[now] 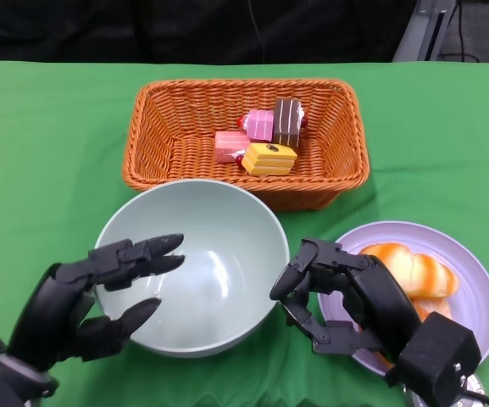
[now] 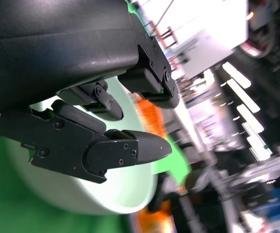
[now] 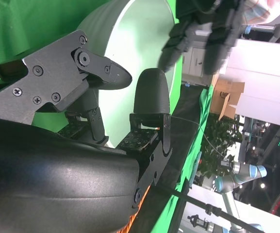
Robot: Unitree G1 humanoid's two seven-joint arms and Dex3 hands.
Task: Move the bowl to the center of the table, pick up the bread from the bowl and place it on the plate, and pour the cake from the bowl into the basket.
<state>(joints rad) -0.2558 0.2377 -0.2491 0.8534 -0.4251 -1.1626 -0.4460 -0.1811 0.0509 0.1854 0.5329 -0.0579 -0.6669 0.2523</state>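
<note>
1. The bowl point(image 1: 191, 267) sits on the green table point(image 1: 41, 153) between the two hands; it is pale green and nothing shows inside it.
2. The left hand point(image 1: 83, 297) is at the bowl's near left rim, fingers spread and holding nothing; its upper fingers point(image 1: 147, 252) reach over the rim into the bowl's mouth and the thumb hangs over the mouth too; whether they touch the bowl cannot be told.
3. The right hand point(image 1: 346, 297) hovers just beside the bowl's right rim, fingers curled loosely with a gap between them, gripping nothing; it partly covers the plate point(image 1: 473, 288) beneath it.
4. The bread point(image 1: 413, 270) lies on the purple plate, just beyond and under the right hand.
5. The basket point(image 1: 163, 127) stands beyond both hands, touching or almost touching the bowl's far rim; the cake pieces point(image 1: 268, 136) lie together inside it, pink, brown and yellow.
6. In the right wrist view the bowl's wall point(image 3: 135, 53) shows just past the fingertips point(image 3: 152, 92); the left hand point(image 3: 203, 34) is across it.
</note>
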